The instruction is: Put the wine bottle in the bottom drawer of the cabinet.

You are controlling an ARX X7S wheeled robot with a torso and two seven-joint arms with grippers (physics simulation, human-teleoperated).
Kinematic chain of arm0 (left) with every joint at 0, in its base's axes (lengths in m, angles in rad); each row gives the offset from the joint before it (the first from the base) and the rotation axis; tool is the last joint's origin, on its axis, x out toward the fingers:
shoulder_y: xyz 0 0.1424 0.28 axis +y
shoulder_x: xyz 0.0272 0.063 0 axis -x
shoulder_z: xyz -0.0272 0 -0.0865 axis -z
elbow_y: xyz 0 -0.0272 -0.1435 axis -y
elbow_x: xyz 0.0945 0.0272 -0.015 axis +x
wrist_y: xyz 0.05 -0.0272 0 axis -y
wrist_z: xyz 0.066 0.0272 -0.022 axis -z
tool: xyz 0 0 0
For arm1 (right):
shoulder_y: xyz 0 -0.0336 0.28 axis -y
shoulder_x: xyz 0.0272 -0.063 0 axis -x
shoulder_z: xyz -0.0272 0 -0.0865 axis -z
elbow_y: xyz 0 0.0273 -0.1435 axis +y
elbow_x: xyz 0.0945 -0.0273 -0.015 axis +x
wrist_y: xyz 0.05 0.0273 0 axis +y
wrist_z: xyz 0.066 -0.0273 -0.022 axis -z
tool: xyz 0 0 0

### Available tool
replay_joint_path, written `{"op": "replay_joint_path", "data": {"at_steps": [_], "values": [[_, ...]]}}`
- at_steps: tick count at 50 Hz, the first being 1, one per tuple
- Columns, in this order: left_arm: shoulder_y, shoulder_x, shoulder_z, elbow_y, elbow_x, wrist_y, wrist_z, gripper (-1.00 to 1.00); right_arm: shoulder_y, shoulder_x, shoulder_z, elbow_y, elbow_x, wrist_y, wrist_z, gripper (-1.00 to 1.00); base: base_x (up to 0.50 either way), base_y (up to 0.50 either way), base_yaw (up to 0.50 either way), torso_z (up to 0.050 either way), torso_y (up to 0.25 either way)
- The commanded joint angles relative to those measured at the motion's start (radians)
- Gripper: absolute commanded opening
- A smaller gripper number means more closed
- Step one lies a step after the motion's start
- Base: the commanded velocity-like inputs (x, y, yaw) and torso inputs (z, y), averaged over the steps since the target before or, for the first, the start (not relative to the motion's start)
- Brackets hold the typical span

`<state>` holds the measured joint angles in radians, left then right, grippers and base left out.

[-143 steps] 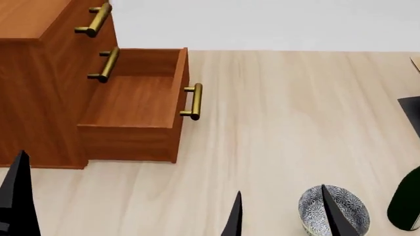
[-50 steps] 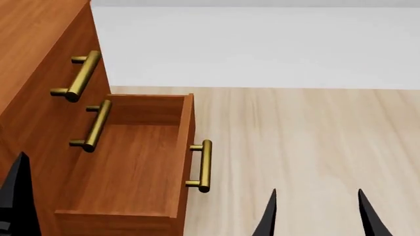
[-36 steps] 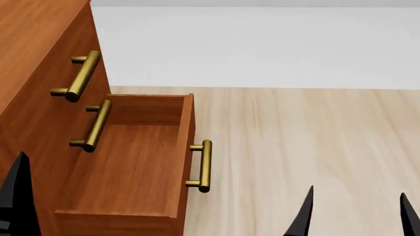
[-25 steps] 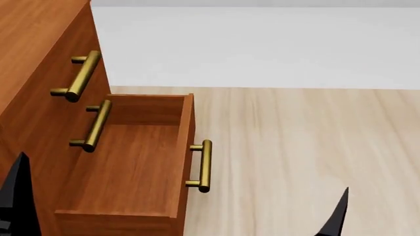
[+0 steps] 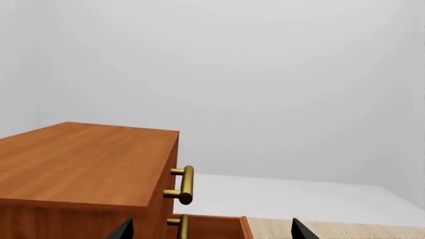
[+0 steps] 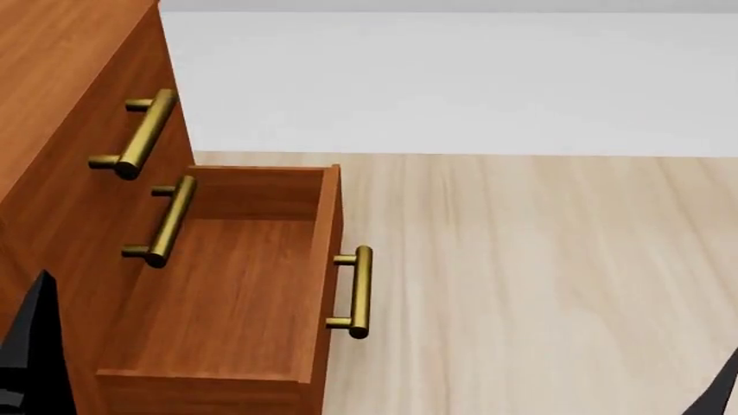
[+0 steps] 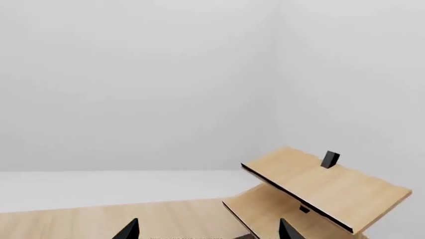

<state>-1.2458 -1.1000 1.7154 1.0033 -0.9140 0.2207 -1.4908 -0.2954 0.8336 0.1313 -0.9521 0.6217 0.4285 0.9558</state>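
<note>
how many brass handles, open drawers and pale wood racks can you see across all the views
brass handles: 3 (top, middle, open drawer's)
open drawers: 1 (bottom drawer of the cabinet)
pale wood racks: 1 (rack)
total: 5

1. You've got a light wood-grain surface (image 6: 542,277) filling the lower right of the head view, grain running away from you.
2. Beyond its far edge there's a flat pale grey-white floor (image 6: 461,78).
3. Walls (image 5: 265,74) are plain grey-white, evenly lit, no hard shadows.
4. Your right wrist view shows a room corner (image 7: 277,74) where two walls meet.
5. A pale wooden rack (image 7: 319,189) with tilted shelves stands beyond the right fingers, with small black pieces on it.
</note>
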Motion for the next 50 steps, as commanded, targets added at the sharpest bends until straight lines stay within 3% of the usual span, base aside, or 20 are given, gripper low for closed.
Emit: {"op": "replay_joint_path", "data": {"at_steps": [1,12,21,50], "values": [[0.012,0.002,-0.003,-0.010,0.003,0.003,0.008,1.00,-0.047,-0.001,0.050,0.044,-0.001,-0.028,-0.001,1.00,0.00,0.00,0.00,0.000,0.000],[0.017,0.004,-0.008,-0.011,0.001,-0.001,0.008,1.00,-0.086,-0.020,0.089,0.097,0.006,-0.060,-0.019,1.00,0.00,0.00,0.00,0.000,0.000],[0.022,-0.002,-0.012,-0.017,0.000,0.005,0.015,1.00,-0.169,-0.033,0.204,0.114,0.032,-0.096,-0.033,1.00,0.00,0.00,0.00,0.000,0.000],[0.029,-0.014,-0.028,-0.018,-0.007,0.004,0.021,1.00,-0.213,-0.093,0.218,0.254,0.001,-0.164,-0.102,1.00,0.00,0.00,0.00,0.000,0.000]]}}
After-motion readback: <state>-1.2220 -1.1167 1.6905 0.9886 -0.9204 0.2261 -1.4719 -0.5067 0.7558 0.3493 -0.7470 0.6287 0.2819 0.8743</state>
